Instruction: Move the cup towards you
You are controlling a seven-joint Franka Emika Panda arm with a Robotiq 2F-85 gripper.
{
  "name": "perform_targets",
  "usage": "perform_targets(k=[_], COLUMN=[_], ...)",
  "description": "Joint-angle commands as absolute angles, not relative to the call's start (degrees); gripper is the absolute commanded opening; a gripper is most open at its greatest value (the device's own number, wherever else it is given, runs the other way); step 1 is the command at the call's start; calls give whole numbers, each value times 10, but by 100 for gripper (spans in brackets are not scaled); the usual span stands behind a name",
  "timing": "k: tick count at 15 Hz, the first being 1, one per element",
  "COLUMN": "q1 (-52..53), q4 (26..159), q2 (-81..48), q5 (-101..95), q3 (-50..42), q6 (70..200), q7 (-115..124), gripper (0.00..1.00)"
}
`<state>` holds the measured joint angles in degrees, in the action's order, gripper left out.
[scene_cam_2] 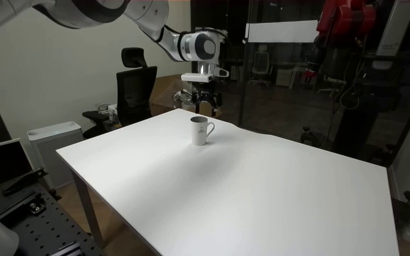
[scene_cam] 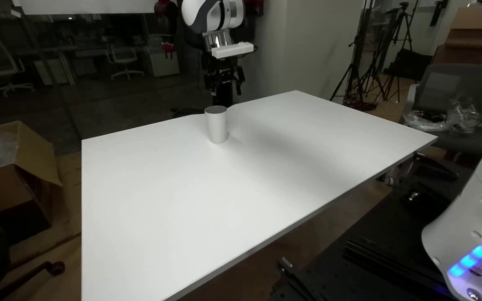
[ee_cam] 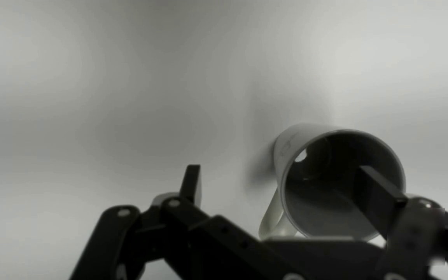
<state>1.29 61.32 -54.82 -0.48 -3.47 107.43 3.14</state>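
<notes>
The cup is a white mug with a grey inside, a handle and a small dark print. It stands upright on the white table, near an edge, in both exterior views. In the wrist view the cup is seen from above, its handle pointing lower left. My gripper is open and empty. In the wrist view its right finger overlaps the cup's opening, and its left finger is over bare table. In both exterior views the gripper hangs higher than the cup's rim, apart from it.
An office chair and a cardboard box with plastic wrap stand beyond the table. Another cardboard box is on the floor beside it. The black robot bench adjoins the table side. A red robot arm stands in the background.
</notes>
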Motion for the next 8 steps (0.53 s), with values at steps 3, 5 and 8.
perform_targets(k=[3, 5, 8], q1=[11, 15, 17], q4=[612, 613, 613], q2=[-550, -555, -564], q5=[-13, -17, -21], q3=[-28, -29, -30], q6=[1078, 1087, 1101], q7=[30, 29, 30], gripper=[100, 100, 100])
